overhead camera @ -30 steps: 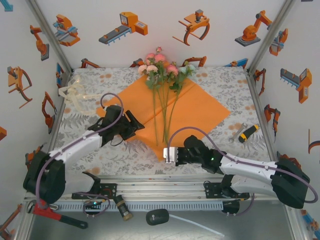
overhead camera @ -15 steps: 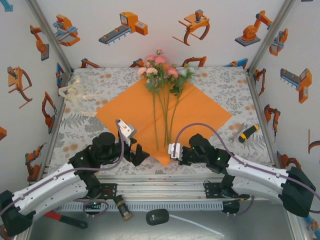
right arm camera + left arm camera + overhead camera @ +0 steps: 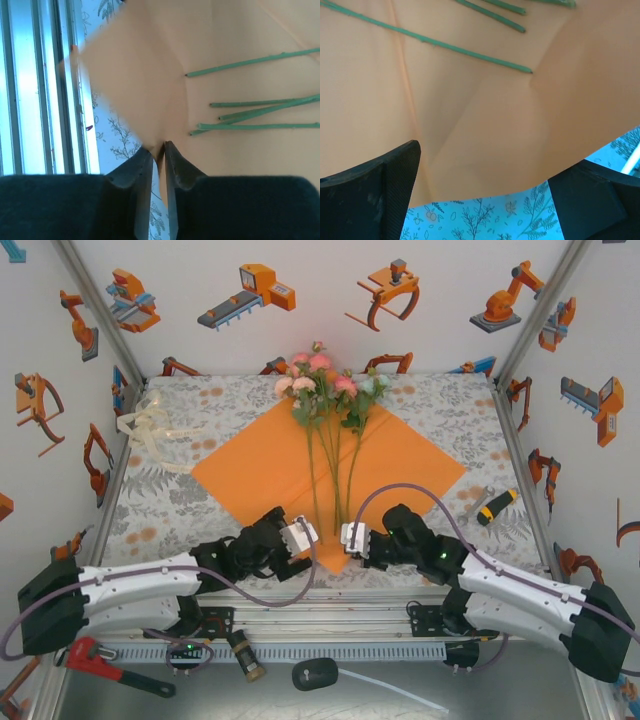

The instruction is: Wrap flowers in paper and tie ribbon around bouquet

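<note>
The paper (image 3: 260, 465) is lying flat on the table (image 3: 440, 400), turned like a diamond, one corner pointing at the back wall and one at the arms. The flowers (image 3: 320, 380) are laid down the middle of it. The heads sit on the far corner and spill a bit past it, and the stems (image 3: 250, 62) run toward the near corner and stop short of it, ends loose and a little fanned.

All the action is at that near corner, and it's crowded. The right fingers (image 3: 142, 170) are almost together with a lifted fold of the paper's edge sitting in the slit between them. Honestly can't tell if they're really biting it or just around it. The stem ends are just beyond that fold.

The left fingers (image 3: 380, 195) are spread wide, low on the near-left edge of the sheet. The edge runs across the gap and neither one looks to be touching it. Both wrists are nearly nose to nose over the tip.

The ribbon (image 3: 148, 430) is in a loose pile at the far left of the table, well apart from the paper. A yellow-and-black tool (image 3: 495, 505) lies off the right corner of the sheet. Down in front, below the rail (image 3: 320, 625), there's a red wrench (image 3: 110, 668), a black puck thing (image 3: 315, 673) and a white cable (image 3: 390, 690).
</note>
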Robot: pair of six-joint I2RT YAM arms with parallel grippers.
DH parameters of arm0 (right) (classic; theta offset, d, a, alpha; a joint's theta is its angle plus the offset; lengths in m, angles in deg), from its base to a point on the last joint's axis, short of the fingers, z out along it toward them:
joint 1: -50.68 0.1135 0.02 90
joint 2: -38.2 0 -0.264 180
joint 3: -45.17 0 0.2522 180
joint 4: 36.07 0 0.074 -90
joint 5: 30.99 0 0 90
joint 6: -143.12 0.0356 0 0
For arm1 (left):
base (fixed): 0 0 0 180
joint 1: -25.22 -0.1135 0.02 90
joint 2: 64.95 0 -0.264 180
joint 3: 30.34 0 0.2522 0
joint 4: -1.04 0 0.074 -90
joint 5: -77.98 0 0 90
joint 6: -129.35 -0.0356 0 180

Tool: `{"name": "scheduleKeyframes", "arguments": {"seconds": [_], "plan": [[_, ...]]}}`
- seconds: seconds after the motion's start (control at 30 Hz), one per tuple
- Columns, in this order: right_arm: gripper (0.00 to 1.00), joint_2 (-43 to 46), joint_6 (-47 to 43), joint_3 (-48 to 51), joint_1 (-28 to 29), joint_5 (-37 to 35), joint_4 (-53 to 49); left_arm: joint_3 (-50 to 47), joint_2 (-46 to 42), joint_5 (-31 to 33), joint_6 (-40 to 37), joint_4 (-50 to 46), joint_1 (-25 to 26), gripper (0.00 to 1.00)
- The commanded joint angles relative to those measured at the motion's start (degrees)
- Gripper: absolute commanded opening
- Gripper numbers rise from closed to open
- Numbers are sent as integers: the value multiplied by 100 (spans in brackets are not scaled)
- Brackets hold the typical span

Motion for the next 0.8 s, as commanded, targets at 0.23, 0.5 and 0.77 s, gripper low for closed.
{"name": "scheduleKeyframes", "arguments": {"seconds": [0.23,0.5,0.77], "plan": [[39,-282,272,-19,-34,52,356,17,-278,-1357,693,-45,-281,25],[11,-465,626,-103,-29,225,467,-128,-696,-1795,1222,-316,-308,0],[0,78,1819,-417,51,589,-705,-31,-796,-1800,1922,-1153,286,7]]}}
